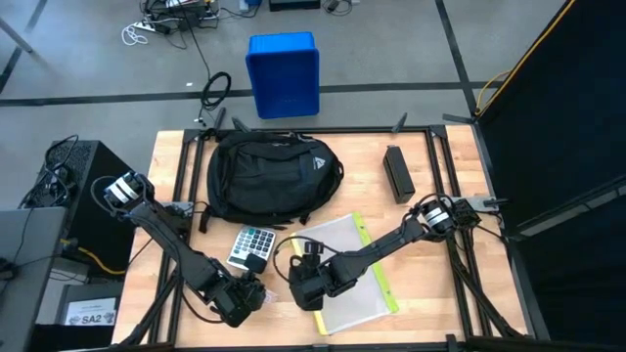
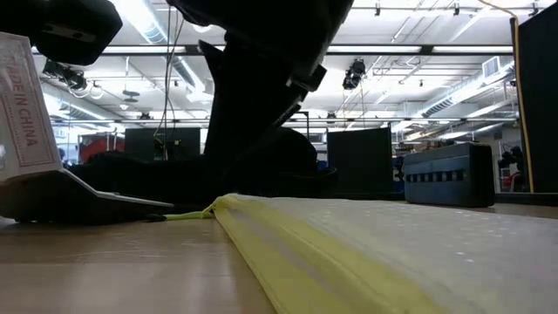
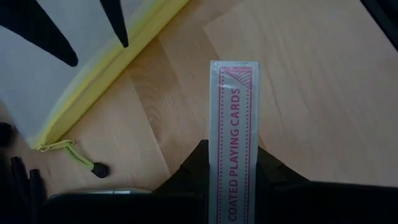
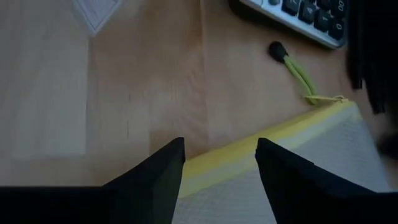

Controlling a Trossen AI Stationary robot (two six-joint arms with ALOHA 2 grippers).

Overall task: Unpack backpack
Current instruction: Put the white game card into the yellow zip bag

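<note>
1. High view: backpack lies at the table's far middle, well apart from both grippers. Calculator sits just in front of it, a black box to the right. Right gripper hangs over the left edge of the mesh zip pouch; left gripper is low at the near edge.
2. Low view: pouch's yellow edge lies flat on the table; the card box shows at left. Arms are dark overhead; nothing clear on the jaws.
3. Left wrist view: left fingers are pinching a playing-card box upright above bare wood. Best set down clear of the pouch's zip pull.
4. Right wrist view: right fingers are spread, straddling the yellow edge; nothing is held. A straight lift should avoid dragging the pouch.
</note>
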